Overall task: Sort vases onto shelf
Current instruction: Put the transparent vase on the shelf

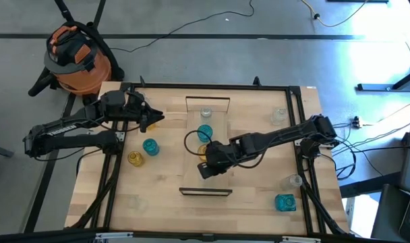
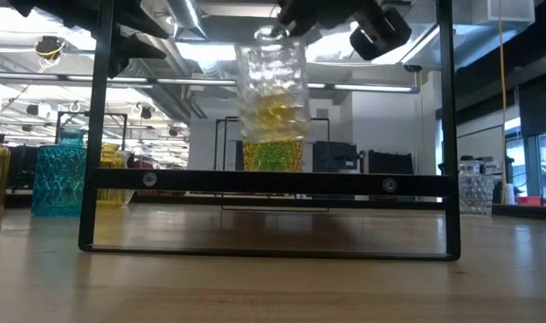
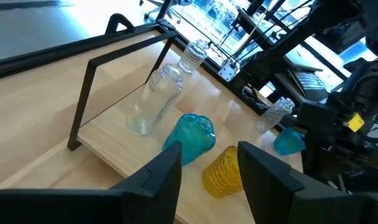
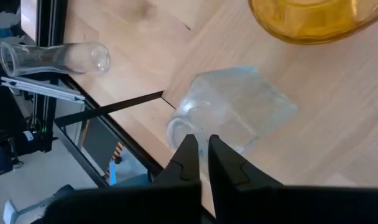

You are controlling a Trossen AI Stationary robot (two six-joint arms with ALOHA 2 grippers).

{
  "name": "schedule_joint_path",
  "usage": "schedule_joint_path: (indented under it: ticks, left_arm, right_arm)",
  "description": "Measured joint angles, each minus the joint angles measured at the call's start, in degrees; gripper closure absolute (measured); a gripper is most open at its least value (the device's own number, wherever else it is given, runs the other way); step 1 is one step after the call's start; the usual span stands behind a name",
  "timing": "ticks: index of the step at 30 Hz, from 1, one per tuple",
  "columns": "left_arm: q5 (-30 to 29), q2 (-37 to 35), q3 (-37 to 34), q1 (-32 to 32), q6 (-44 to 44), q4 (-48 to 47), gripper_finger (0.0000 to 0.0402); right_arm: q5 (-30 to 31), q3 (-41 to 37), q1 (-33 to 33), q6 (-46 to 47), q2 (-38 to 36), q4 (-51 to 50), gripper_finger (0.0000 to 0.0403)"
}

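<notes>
The right gripper hangs over the near half of the shelf, a long pale wood board running near to far at the middle of the table, with thin dark wire frames at both short ends. Its fingers pinch narrowly on the rim of a clear faceted vase, which stands upright with its long axis vertical and its mouth up. Farther along the board stand an amber vase, a teal-blue vase with a ribbed body, and a clear vase, all upright. From the high view, whether the held vase touches the board is hard to tell.

The left gripper waits over the table's far left part, its fingers partly open around nothing. A teal vase and a yellow vase stand left of the shelf; another teal vase stands near the right corner. No readable writing shows on any vase.
</notes>
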Motion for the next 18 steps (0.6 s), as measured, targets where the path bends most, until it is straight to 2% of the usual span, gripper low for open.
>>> schedule_joint_path:
  ticks: [11,18]
  left_arm:
    - [0.1,0.0,0.0,0.0,2.9,-0.1,0.0253]
    - [0.3,0.0,0.0,0.0,2.7,-0.6,0.0253]
  right_arm:
    - [-3.0,0.0,0.0,0.2,3.1,1.0,0.0403]
    - [-2.7,0.6,0.0,-0.1,1.3,3.4,0.0403]
